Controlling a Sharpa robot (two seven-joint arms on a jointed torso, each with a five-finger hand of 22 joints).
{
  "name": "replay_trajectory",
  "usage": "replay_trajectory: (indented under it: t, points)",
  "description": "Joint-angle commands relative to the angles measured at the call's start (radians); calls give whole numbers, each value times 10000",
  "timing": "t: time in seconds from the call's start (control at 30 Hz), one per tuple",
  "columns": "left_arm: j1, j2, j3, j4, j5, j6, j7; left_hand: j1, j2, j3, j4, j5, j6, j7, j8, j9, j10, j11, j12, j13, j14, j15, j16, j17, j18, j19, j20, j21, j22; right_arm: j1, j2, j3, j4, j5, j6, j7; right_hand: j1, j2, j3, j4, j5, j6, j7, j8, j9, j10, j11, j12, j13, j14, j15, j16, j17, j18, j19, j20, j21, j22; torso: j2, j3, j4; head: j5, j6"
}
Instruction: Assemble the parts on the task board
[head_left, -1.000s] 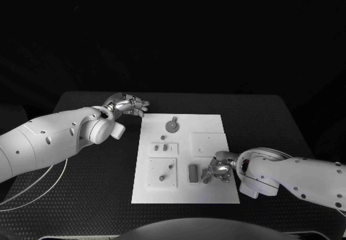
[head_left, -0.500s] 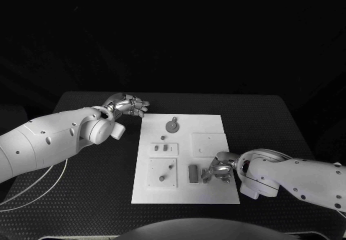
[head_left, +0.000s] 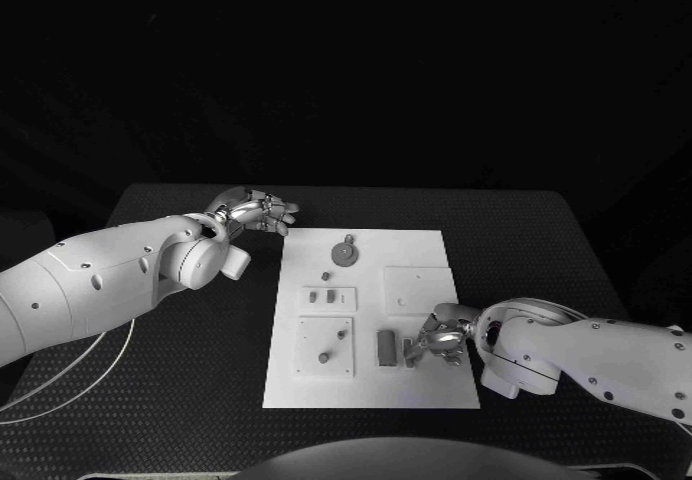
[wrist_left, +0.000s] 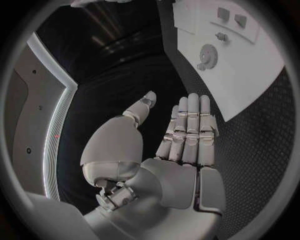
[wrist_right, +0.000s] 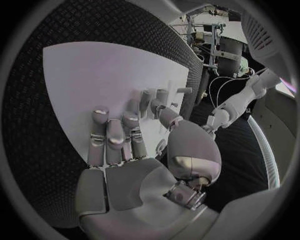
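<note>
The white task board lies in the middle of the black table. On it are a round toothed part, two small pieces, a peg and a grey oblong block. My right hand is low over the board's right side, its fingertips just beside the block. In the right wrist view the right hand reaches over the board, with the thumb bent toward grey parts; a grip cannot be made out. My left hand hovers off the board's far left corner, fingers straight, holding nothing.
Two raised square plates sit on the board, one at the left front and one at the right middle. Black table surface surrounds the board. A white cable runs over the table's left side.
The right hand has shifted slightly on the board beside the grey block. The left hand has not moved.
</note>
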Motion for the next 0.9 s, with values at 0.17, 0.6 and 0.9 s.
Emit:
replay_trajectory:
  t: [0.17, 0.6, 0.9]
  points:
    - [13, -12, 5, 1, 50, 115, 60, -67, 18, -72, -18, -37, -52, -17, 58, -17, -46, -8, 6, -16, -13, 75, -56, 17, -28, -70, 5, 38, -12, -11, -184, -3, 129, -397, 715, 618, 91, -712, 157, 151, -37, -92, 165, 92, 23, -60, -40, 13, 3, -53, 12, -40, 14, 121, 96, -34, -61, 45, -1, 8, 3, 20, 11]
    - [13, -23, 4, 26, 50, 122, 57, -64, 19, -74, -20, -37, -51, -18, 61, -17, -44, -9, 7, -16, -11, 76, -63, 26, -27, -71, 5, 38, -13, -12, -202, -5, 64, -659, 1255, 602, 648, -865, 288, 91, -37, -68, 147, 158, 66, -52, -55, 66, 19, 18, 7, 6, 134, 121, 109, -56, -25, 86, 3, -2, -3, 4, 33]
    - [13, -18, 3, 24, 50, 143, 63, -65, 22, -76, -20, -37, -51, -18, 62, -17, -44, -9, 8, -16, -11, 76, -68, 33, -27, -71, 6, 39, -14, -12, -99, -5, -72, -504, 857, 349, 571, 113, 12, 194, -38, 66, 92, 268, 118, 53, -105, 110, -2, 219, -3, 64, 353, 121, 123, -33, 18, 121, 2, -3, -1, 2, 18]
